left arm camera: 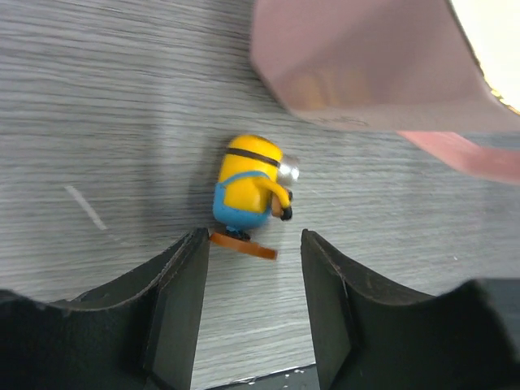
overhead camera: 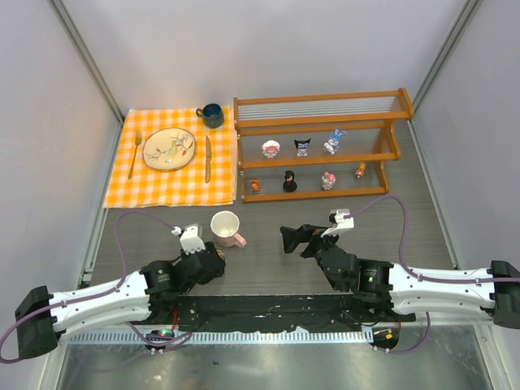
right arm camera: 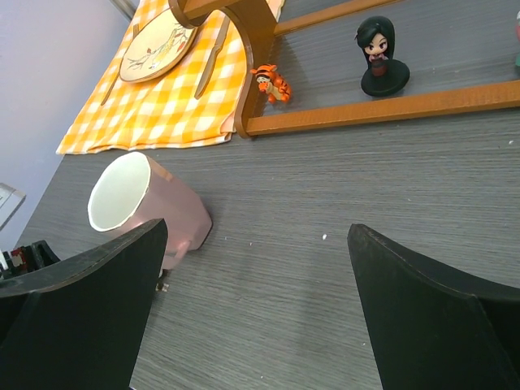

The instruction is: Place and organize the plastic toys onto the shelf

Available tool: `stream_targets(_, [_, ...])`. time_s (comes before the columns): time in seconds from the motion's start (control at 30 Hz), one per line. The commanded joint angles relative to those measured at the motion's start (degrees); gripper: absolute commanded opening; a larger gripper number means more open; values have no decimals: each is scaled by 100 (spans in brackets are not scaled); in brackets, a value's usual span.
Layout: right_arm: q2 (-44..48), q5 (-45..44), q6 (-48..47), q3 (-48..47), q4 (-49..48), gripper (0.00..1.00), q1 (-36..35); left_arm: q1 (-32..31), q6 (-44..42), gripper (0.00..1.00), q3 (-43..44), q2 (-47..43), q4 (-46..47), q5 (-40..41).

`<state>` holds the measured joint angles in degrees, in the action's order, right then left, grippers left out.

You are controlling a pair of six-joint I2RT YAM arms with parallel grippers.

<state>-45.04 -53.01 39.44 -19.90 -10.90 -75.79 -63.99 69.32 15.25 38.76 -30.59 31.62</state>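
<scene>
Top external: shelf [overhead camera: 321, 150] at the far right of the table [overhead camera: 268, 268]; three figurines on its upper rail, pink-white [overhead camera: 270, 148], dark [overhead camera: 302, 146] and blue-white [overhead camera: 333, 142]; four on the lower rail, too small for me to name beyond colour; checked cloth [overhead camera: 171, 158] to the left, carrying plate [overhead camera: 169, 149], fork [overhead camera: 135, 154] and knife [overhead camera: 207, 158]; dark cup [overhead camera: 212, 115] at its far corner; mug [overhead camera: 226, 227] on bare table; left gripper [overhead camera: 215, 262] just near of the mug, its fingers largely masked by its own wrist, so from here I cannot read its state; right gripper [overhead camera: 294, 240] near mid-table, well short of the shelf.

Left wrist: yellow-and-blue figurine [left arm camera: 250, 195] lying on its side on the table, close to the mug, which is blurred and cut off at the top edge; its orange base sits at the fingertips [left arm camera: 183, 276]; jaws stand apart with table showing between them, not clamped on the toy; whether the base touches the left finger I cannot tell.

Right wrist: jaws spread wide, holding nothing, only the table between them; tiger figurine [right arm camera: 270, 84] and black-haired figurine [right arm camera: 378, 49] on the lower rail; another toy cropped at the right edge; the mug partly behind the left finger.
</scene>
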Motion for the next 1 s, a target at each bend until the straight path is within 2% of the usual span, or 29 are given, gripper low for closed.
stream_targets(0.0, [-32,-121,143,4,-185,100,-59,9,-664,52,-144,166,1247,-638])
stream_targets(0.17, [4,-130,116,-40,-115,100,-85,-9,-1043,46,-268,290,1855,-1332])
stream_targets(0.3, [74,-165,108,-31,-44,100,-85,-44,-1122,40,-382,159,1925,-1465])
stream_targets(0.4, [109,-183,108,-31,0,100,-94,-44,-1079,38,-478,-52,1908,-1448])
stream_targets(0.43, [118,-183,108,-31,17,100,-94,-52,-1052,41,-496,-105,1829,-1422])
stream_targets(0.5, [135,-192,108,-31,52,100,-94,-53,-886,52,-487,-289,1662,-1256])
stream_targets(0.57, [135,-201,108,-31,53,100,-94,-53,-780,56,-479,-474,1399,-1114])
stream_targets(0.6, [135,-209,108,-31,52,100,-103,-53,-701,64,-470,-562,1293,-948])
stream_targets(0.7, [109,-209,108,-49,79,100,-111,-53,-438,71,-408,-1071,750,-658])
stream_targets(0.83, [118,-209,99,-49,88,100,-94,-53,19,72,-224,-1476,63,97])
stream_targets(0.97, [135,-218,116,-31,114,100,-112,-53,29,72,-84,-1136,-210,528])
